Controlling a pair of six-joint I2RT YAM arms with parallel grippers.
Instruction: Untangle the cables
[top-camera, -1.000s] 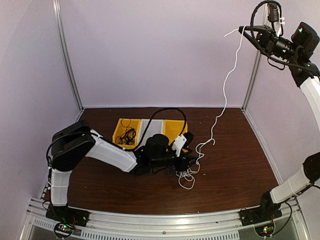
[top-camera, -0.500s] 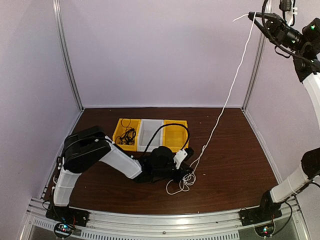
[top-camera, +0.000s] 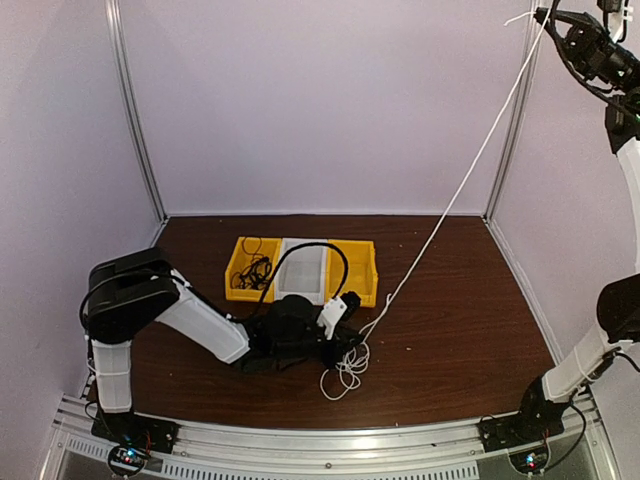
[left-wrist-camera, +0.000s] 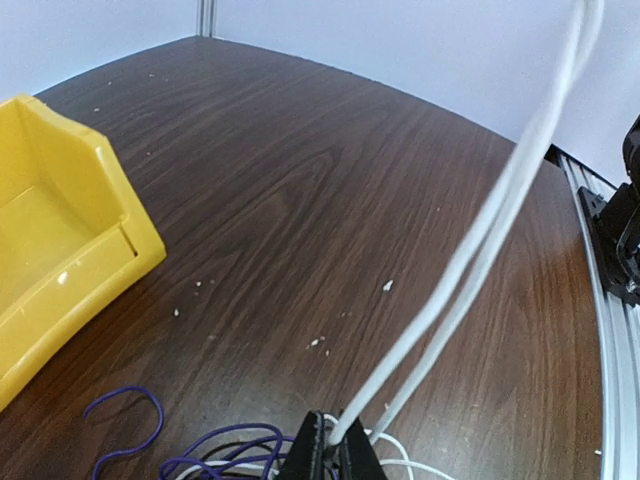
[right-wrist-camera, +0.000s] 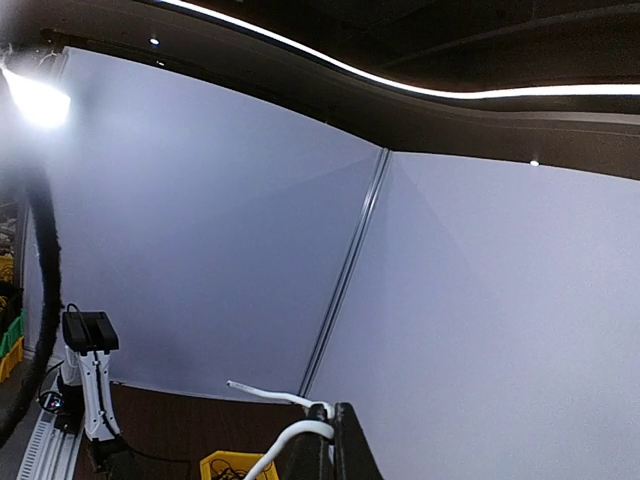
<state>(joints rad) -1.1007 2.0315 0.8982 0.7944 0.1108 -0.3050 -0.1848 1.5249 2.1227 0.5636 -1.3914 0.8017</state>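
Step in hand: pulling the white cable (top-camera: 455, 195) out of the heap, judged from 1 end held high and the other pinned low.
Right hand (top-camera: 548, 15): upper right corner of the top view, fingers shut tight on the white cable; a short free end pokes out beside the grip.
Left hand (left-wrist-camera: 330, 445): down at the counter (top-camera: 470, 320), lower centre of the top view. Fingers pinched together, with 2 white strands coming up from between them.
White cable, run: a straight taut line from the upper right corner down to the centre of the counter, ending in loose loops by the left hand.
Purple cable (left-wrist-camera: 158, 415): looped flat on the counter at the bottom left of the left wrist view, mixed with white strands at the fingers.
Dark cables (top-camera: 258, 270): bunched in the leftmost of the row of bins (top-camera: 360, 285), apart from the heap.
Next move, judged: hold the low pinch firm while the line is drawn free, or shift the pinch if the loops cinch into a knot.
Hard to make out: the heap sits under the left hand in the top view and is cut off at the bottom edge of the wrist view. Whether purple and white cross or knot cannot be told.
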